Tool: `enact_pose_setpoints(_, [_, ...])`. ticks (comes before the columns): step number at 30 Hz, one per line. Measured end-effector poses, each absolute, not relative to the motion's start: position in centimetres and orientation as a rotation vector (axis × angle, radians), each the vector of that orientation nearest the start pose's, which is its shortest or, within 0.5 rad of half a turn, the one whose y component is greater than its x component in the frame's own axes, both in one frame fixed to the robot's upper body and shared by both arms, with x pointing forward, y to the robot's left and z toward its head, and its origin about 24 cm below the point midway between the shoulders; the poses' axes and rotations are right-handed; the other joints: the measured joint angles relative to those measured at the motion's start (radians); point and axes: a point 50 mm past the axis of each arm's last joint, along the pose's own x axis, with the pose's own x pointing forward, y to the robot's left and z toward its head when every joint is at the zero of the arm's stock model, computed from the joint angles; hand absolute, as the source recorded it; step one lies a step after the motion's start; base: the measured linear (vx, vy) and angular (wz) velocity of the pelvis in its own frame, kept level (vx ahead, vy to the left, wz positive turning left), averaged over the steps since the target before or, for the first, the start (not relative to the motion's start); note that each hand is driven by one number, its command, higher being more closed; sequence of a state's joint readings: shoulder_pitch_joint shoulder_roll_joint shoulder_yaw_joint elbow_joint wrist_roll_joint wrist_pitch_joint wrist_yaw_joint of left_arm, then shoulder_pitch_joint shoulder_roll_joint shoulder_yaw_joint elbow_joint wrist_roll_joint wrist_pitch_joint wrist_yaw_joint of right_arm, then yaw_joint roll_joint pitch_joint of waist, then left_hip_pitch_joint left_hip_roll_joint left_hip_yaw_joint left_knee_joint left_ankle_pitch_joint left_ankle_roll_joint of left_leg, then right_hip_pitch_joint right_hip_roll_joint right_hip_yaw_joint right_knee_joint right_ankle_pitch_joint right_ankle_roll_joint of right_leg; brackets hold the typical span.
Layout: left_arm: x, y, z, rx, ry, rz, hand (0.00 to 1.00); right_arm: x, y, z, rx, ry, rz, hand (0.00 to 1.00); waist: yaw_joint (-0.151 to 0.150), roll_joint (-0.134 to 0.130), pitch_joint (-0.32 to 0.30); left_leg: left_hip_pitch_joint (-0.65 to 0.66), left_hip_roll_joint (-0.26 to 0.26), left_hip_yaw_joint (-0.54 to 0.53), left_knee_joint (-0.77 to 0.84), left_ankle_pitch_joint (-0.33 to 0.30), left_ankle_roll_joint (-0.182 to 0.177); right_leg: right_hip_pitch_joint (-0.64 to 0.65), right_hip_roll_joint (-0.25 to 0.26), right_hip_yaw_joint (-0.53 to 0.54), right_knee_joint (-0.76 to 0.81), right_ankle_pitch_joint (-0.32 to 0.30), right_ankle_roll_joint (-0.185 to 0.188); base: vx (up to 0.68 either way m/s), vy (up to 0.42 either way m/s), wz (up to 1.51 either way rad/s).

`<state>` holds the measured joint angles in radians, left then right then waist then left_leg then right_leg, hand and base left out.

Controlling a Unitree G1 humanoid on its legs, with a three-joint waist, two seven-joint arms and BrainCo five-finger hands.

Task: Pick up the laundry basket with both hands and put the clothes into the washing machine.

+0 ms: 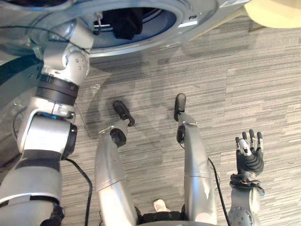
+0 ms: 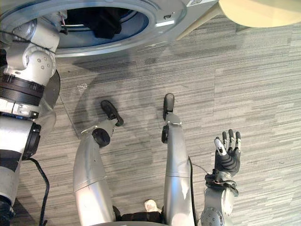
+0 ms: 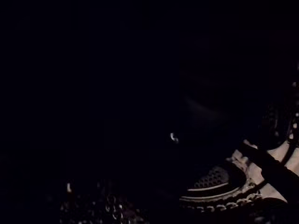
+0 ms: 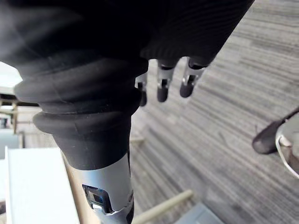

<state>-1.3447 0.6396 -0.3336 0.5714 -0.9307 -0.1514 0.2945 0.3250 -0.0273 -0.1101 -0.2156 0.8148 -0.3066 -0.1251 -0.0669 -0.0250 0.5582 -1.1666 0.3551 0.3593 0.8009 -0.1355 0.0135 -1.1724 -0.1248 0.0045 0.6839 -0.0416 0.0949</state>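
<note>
One dark garment (image 1: 126,21) lies inside the washing machine (image 1: 155,40) drum. Left hand buried in there, grip cannot be told. Right hand (image 1: 250,153) released, fingers straight, over floor (image 1: 235,84).

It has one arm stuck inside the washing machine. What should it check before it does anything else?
1. Washing machine door open: ok; the round opening faces the robot, unblocked.
2. Clothes inside: ok; a dark garment lies in the drum.
3. Left hand's hold: cannot tell; the left arm reaches into the drum, and it is too dark in there to see.
4. Right hand free: ok; it is open, holds nothing and hangs over the floor, well away from the machine.
</note>
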Motion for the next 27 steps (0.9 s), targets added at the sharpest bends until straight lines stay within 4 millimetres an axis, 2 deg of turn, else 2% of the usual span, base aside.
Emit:
enact_pose_setpoints(4, [37.2,17.3,38.4,-0.257,-0.720,-0.020,1.00,17.5,-22.2,4.2,0.723,-0.223,-0.446,0.00,0.000,0.001,0.001,0.012,-0.007,0.011,0.000,-0.002,0.003,-0.001,-0.007,0.010,0.009,0.000,0.001,0.00,0.002,0.03])
enact_pose_setpoints(9, [37.6,18.7,39.0,-0.331,-0.704,0.113,1.00,17.5,-22.4,4.3,0.711,-0.229,-0.437,0.00,0.001,0.005,0.000,0.024,-0.004,0.037,-0.013,-0.006,0.000,-0.003,0.004,0.035,-0.026,0.016,0.000,-0.02,-0.015,-0.13])
enact_pose_setpoints(13, [37.1,20.2,39.6,-0.463,-0.734,0.216,1.00,17.4,-22.8,4.5,0.696,-0.236,-0.447,0.00,-0.006,0.020,0.001,0.023,-0.004,0.054,-0.021,-0.007,0.000,-0.004,0.005,0.047,-0.059,0.040,0.006,-0.01,0.004,-0.12])
enact_pose_setpoints(15, [36.4,21.4,40.1,-0.558,-0.780,0.273,1.00,17.4,-22.8,4.6,0.698,-0.236,-0.454,0.00,-0.010,0.022,0.002,0.016,0.002,0.061,-0.013,-0.010,0.007,-0.013,0.013,0.057,-0.063,0.053,0.013,0.00,-0.001,-0.19])
enact_pose_setpoints(20, [35.2,22.8,41.4,-0.674,-0.866,0.328,1.00,17.1,-23.1,4.6,0.675,-0.231,-0.455,0.00,-0.005,0.026,0.004,-0.005,0.024,0.073,-0.005,-0.011,0.008,-0.038,0.028,0.066,-0.078,0.063,0.009,0.00,-0.019,-0.14])
enact_pose_setpoints(21, [35.0,23.2,41.5,-0.685,-0.875,0.343,0.00,17.1,-23.3,4.6,0.667,-0.229,-0.454,0.00,-0.004,0.027,0.004,-0.005,0.028,0.078,-0.004,-0.012,0.008,-0.042,0.029,0.072,-0.079,0.065,0.011,-0.01,-0.023,-0.13])
enact_pose_setpoints(27, [35.0,23.6,41.4,-0.708,-0.875,0.368,0.00,17.0,-23.6,4.6,0.645,-0.226,-0.453,0.00,-0.007,0.028,0.005,-0.008,0.029,0.080,0.013,-0.012,0.010,-0.046,0.035,0.079,-0.072,0.080,0.014,0.00,-0.009,-0.03])
